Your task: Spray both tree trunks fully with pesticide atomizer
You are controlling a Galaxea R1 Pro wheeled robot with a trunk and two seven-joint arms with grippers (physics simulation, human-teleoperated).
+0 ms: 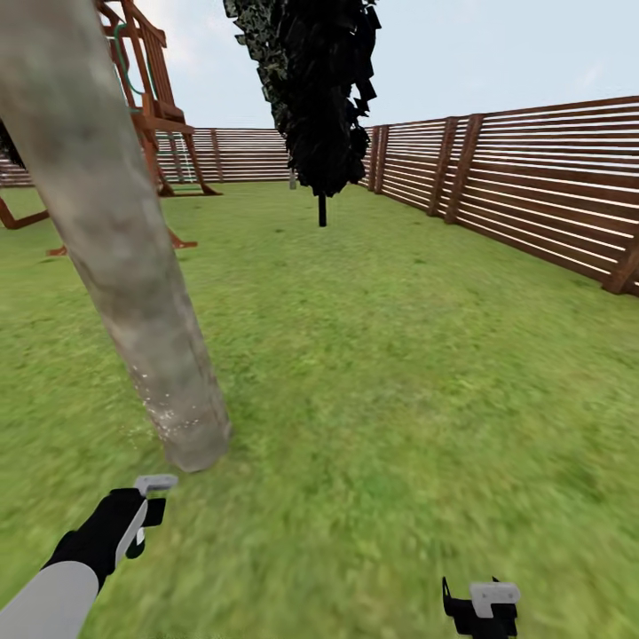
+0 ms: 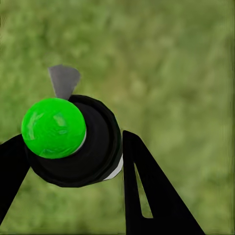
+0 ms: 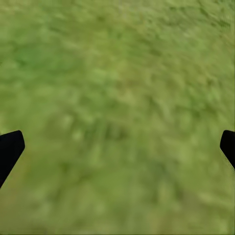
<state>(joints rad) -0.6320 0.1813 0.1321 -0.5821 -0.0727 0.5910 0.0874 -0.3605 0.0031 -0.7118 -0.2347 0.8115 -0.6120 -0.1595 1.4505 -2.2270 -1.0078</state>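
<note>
A thick grey-brown tree trunk [image 1: 115,240] leans across the left of the head view and meets the lawn just ahead of my left gripper [image 1: 145,515]. Tiny white specks of pesticide [image 1: 166,414] dot the trunk's lowest part. In the left wrist view, the left gripper [image 2: 73,142] is shut on the pesticide atomizer [image 2: 73,142], a round black body with a bright green knob and a grey nozzle. My right gripper [image 1: 484,611] hangs low at the right. Its open fingers [image 3: 11,149] stand far apart over bare grass.
A brown slat fence [image 1: 532,195] runs along the right and the far side of the garden. A thin-stemmed black columnar tree [image 1: 319,89] stands ahead in the middle. A wooden play frame [image 1: 151,98] stands behind the trunk at the left. Lawn [image 1: 399,382] stretches ahead and to the right.
</note>
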